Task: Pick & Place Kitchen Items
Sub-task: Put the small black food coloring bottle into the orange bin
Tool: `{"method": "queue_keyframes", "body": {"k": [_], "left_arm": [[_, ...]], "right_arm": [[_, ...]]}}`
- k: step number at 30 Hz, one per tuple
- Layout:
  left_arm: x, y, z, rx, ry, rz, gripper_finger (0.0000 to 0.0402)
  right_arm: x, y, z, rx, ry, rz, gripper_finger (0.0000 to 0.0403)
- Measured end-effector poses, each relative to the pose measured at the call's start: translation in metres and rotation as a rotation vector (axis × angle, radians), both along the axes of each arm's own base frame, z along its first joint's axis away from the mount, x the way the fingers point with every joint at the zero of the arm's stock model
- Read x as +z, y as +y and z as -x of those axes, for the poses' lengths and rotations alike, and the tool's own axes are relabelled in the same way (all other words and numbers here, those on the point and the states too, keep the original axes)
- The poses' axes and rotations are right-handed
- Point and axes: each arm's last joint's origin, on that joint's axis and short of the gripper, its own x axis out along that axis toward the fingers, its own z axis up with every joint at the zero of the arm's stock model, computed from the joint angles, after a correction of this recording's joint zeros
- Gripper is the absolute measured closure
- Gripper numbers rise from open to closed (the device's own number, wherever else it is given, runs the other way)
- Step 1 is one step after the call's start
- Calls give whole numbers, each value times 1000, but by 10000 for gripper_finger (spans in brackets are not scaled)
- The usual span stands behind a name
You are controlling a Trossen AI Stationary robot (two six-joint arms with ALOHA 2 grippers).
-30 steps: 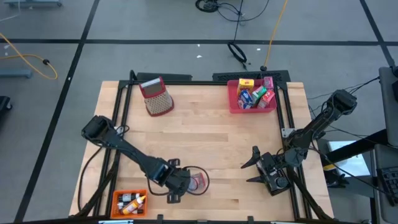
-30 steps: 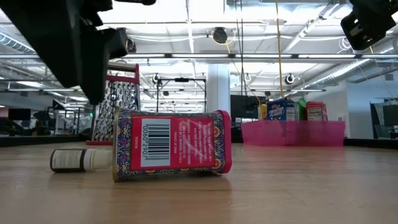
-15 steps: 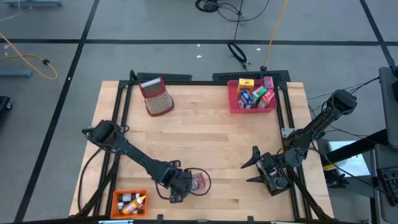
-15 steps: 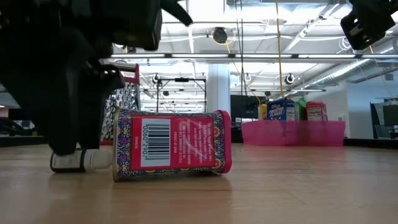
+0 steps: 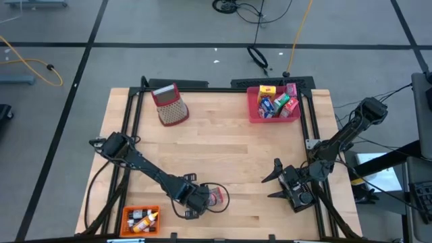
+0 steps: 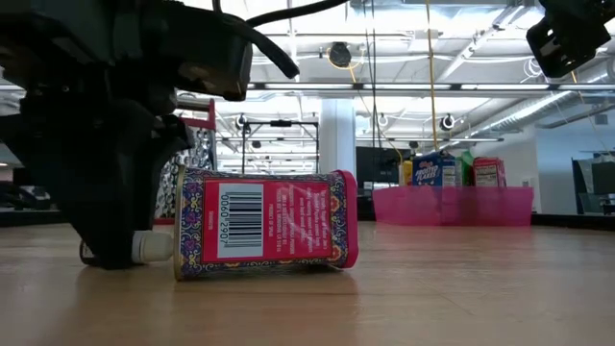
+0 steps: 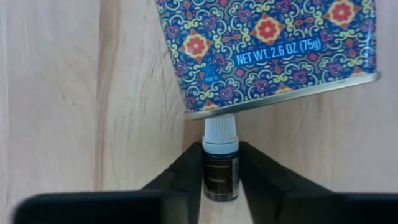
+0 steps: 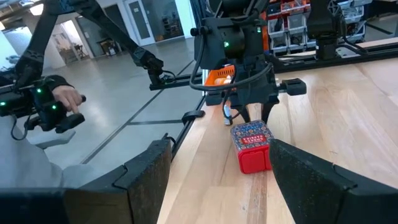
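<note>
Small dark bottle point(image 7: 220, 168) laid flat on table point(image 5: 229, 145), white cap touching patterned red tin point(image 7: 267, 50). Judged light, rigid, round-bodied, likely to roll; best gripped across dark body, clear of cap. Left gripper point(image 7: 220, 171) lowered over it, fingers point(image 7: 186, 171) pressed against both sides, clamped on bottle. Right gripper point(image 8: 217, 162) parked near table's right edge, jaws spread wide, nothing held.

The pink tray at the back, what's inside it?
The pink tray holds a yellow cereal box and blue, green and red packets. Anything underneath them is covered.
</note>
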Motion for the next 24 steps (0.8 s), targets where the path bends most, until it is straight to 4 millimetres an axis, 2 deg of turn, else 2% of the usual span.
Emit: {"method": "queue_keyframes", "body": {"k": [4,8,12,16,20,24], "left_arm": [[0,0,0,-5,1,-4,364],[-1,0,1,-1,10,-3,364],[10,1,4,7,63,-27,364],[31,2,12,17,141,-60,364],[57,-2,19,58,136,-52,364],[77,-9,36,130,142,-29,364]], "right_arm": [[0,0,0,0,1,1,140],[0,0,0,0,2,3,140],[0,0,0,0,2,3,140],[-1,0,0,0,7,8,140],[-2,0,0,0,16,17,140],[-3,0,0,0,20,21,140]]}}
